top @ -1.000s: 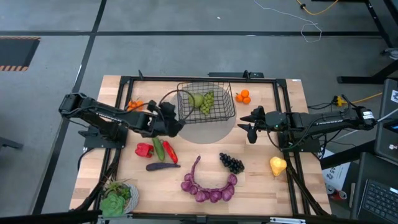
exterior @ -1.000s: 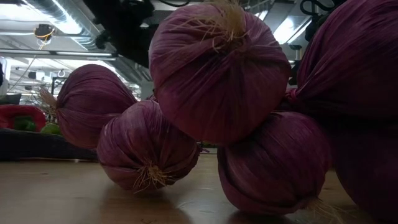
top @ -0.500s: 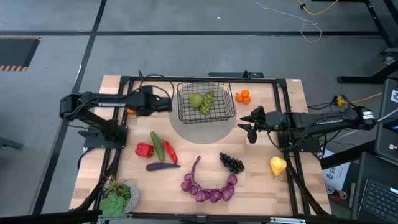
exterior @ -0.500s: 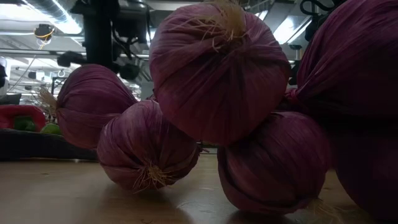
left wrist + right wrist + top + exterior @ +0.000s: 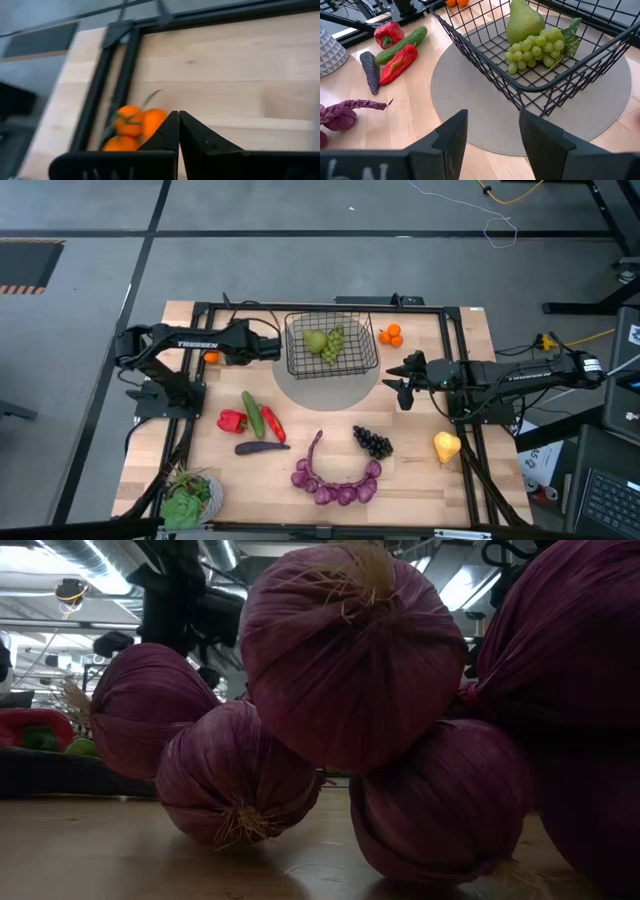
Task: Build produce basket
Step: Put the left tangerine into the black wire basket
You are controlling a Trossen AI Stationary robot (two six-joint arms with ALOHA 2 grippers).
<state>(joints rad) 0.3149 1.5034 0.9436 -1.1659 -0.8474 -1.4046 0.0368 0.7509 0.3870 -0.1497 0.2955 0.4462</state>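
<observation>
Our left gripper [image 5: 277,349], fingers pressed together, empty, hovers beside the black wire-mesh basket [image 5: 332,345] holding only a green pear [image 5: 316,341] and green grapes [image 5: 334,345]; our right gripper [image 5: 400,381], fingers slightly apart, empty. Peppers, onions, oranges remain outside.

black mesh basket [image 5: 331,345], green pear [image 5: 525,20] (unripe-looking)

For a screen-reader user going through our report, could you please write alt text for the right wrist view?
A black wire basket stands on a round grey mat and holds a green pear and green grapes. The right gripper hovers open and empty in front of it. Beyond, on the wooden table, lie red peppers, a cucumber and an aubergine.
</observation>
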